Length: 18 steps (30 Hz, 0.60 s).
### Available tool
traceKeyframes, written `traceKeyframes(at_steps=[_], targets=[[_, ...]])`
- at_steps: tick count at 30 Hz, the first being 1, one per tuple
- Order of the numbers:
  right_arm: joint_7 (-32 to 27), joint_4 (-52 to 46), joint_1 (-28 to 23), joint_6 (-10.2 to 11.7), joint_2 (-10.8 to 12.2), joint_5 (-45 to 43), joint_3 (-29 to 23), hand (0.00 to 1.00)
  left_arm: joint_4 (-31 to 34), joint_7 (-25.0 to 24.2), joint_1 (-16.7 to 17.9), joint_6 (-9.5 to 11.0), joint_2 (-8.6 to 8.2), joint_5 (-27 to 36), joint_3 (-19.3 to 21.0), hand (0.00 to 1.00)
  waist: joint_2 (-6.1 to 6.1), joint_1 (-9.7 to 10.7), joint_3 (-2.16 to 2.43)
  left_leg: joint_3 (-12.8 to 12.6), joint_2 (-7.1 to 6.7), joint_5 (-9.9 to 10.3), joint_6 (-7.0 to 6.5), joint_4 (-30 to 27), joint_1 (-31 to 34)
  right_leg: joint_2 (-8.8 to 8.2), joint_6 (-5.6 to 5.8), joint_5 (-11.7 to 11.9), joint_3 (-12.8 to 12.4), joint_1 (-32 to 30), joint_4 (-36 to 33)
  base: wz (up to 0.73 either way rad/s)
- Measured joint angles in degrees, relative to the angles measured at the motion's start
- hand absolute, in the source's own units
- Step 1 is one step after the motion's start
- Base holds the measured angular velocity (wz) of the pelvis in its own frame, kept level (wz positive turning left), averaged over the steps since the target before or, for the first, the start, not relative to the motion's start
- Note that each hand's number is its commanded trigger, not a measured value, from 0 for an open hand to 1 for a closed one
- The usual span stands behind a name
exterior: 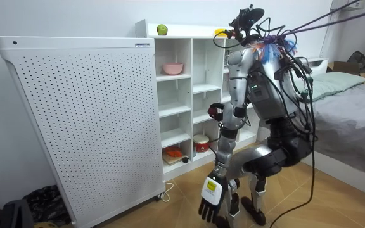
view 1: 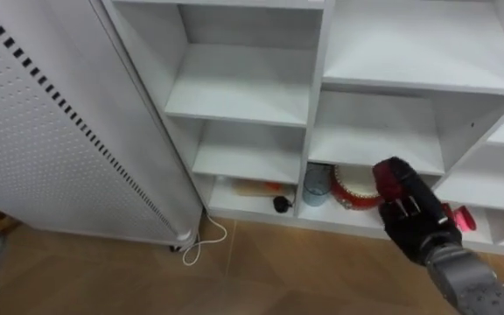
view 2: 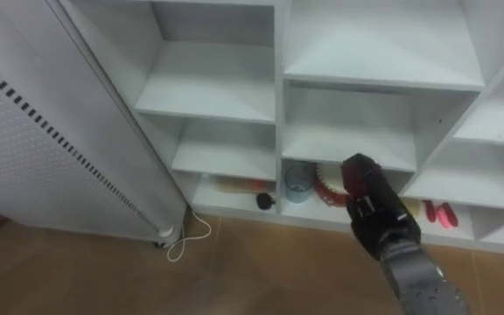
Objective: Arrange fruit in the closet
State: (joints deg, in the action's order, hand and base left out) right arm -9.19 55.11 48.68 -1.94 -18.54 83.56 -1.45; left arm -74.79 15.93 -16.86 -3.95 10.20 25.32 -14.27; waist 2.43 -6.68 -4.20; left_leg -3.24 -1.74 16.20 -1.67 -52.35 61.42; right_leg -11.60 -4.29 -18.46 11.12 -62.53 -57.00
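Note:
My right hand (view 1: pixel 416 220) reaches in from the lower right, its fingers curled round a dark red fruit (view 1: pixel 389 176). It hovers in front of the white closet (view 1: pixel 315 114), level with the two lowest shelves of the middle column. In the room view I stand facing the closet, and the same fruit (exterior: pixel 215 111) is held up at mid-shelf height. My left hand (exterior: pixel 209 206) hangs low beside my leg with relaxed fingers. A green apple (exterior: pixel 162 30) and a yellow fruit (exterior: pixel 219 31) lie on top of the closet.
The bottom shelf holds a bluish cup (view 1: pixel 317 185), a red and white round pot (view 1: pixel 350 189), a small black thing (view 1: pixel 281 205), an orange item (view 1: pixel 254 186) and red bits (view 1: pixel 462 219). A pink bowl (exterior: pixel 173 68) sits higher up. A white perforated panel (view 1: pixel 51 131) stands left, with a white cord (view 1: pixel 201 243) on the floor.

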Motion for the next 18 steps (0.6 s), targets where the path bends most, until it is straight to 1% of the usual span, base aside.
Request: traceKeyframes(at_steps=[2,3,6,9,11,13,14,15,17,18], targets=[[-0.4,-0.1,1.5,0.4,-0.2,0.0,0.0,1.00,-0.1,0.9,0.2,-0.3,-0.02,-0.1,0.1,0.00,0.14,0.0,0.02,0.4,0.06,0.2,0.26,-1.2,0.9,-0.07,-0.38,-0.2,0.2,-0.7,-1.0,0.00],[-0.8,-0.1,2.5,0.6,-0.2,0.0,-0.1,1.00,-0.1,1.5,0.4,-0.4,0.00,-0.1,0.1,0.00,0.37,0.1,0.13,0.6,0.04,0.5,0.48,-1.6,1.4,-0.20,-0.52,-0.4,0.2,-1.2,-1.4,0.00],[-1.4,-0.1,4.1,1.2,-0.5,0.0,-1.7,1.00,-0.1,2.4,0.4,-0.4,0.02,-0.1,0.1,0.00,0.56,0.3,0.08,1.0,0.07,0.6,0.62,-2.5,2.3,-0.19,-0.61,-0.7,0.5,-1.7,-2.1,0.04],[-2.1,-0.1,4.2,2.0,-0.6,0.0,-2.7,1.00,-0.1,2.8,0.8,-0.4,0.03,-0.8,0.1,0.00,1.01,0.2,0.12,1.1,0.04,0.7,0.54,-3.3,2.5,-0.21,-0.57,-0.9,0.5,-1.8,-2.7,0.01],[-3.0,-0.2,4.2,2.1,-1.1,0.0,-2.8,1.00,-0.1,3.0,1.2,-0.2,0.03,-1.0,0.1,0.00,1.16,0.2,0.20,1.1,0.07,1.2,0.40,-4.1,2.9,-0.22,-0.48,-1.1,0.6,-1.9,-3.2,0.00],[-4.9,-0.5,4.2,2.7,-1.4,0.1,-3.4,1.00,-0.1,3.9,2.3,-0.2,0.11,-1.3,0.1,0.00,1.40,0.3,0.19,1.4,0.08,1.9,0.36,-5.8,3.4,-0.18,-0.35,-1.7,0.6,-2.1,-4.5,0.00],[-5.4,-0.6,4.2,2.8,-1.4,0.1,-3.8,0.88,-0.1,3.9,2.5,-0.2,0.15,-1.3,0.1,0.00,1.41,0.3,0.19,1.4,0.08,2.1,0.29,-6.2,3.5,-0.18,-0.27,-1.8,0.6,-2.1,-4.8,0.00],[-6.7,-1.8,4.2,3.2,-1.4,0.2,-4.5,0.00,-0.1,3.9,3.0,-0.2,0.29,-1.3,0.2,0.00,1.41,0.4,0.20,1.6,0.08,2.3,0.22,-6.8,3.8,-0.10,-0.09,-2.0,0.6,-2.2,-5.0,0.00],[-8.2,-3.7,4.2,3.9,-1.6,0.4,-4.9,0.00,-0.1,4.0,3.5,-0.3,0.62,-1.3,0.6,0.00,1.46,0.7,0.23,1.9,0.10,2.4,0.12,-7.4,4.2,-0.03,0.00,-2.0,0.8,-2.3,-5.2,0.00],[-9.1,-4.6,4.2,4.4,-1.6,0.6,-4.9,0.00,-0.1,4.3,3.9,-0.2,0.84,-1.3,0.7,0.00,1.67,0.9,0.36,1.9,0.03,2.5,0.01,-7.7,4.2,-0.12,0.07,-2.0,0.8,-2.3,-5.4,0.00]])
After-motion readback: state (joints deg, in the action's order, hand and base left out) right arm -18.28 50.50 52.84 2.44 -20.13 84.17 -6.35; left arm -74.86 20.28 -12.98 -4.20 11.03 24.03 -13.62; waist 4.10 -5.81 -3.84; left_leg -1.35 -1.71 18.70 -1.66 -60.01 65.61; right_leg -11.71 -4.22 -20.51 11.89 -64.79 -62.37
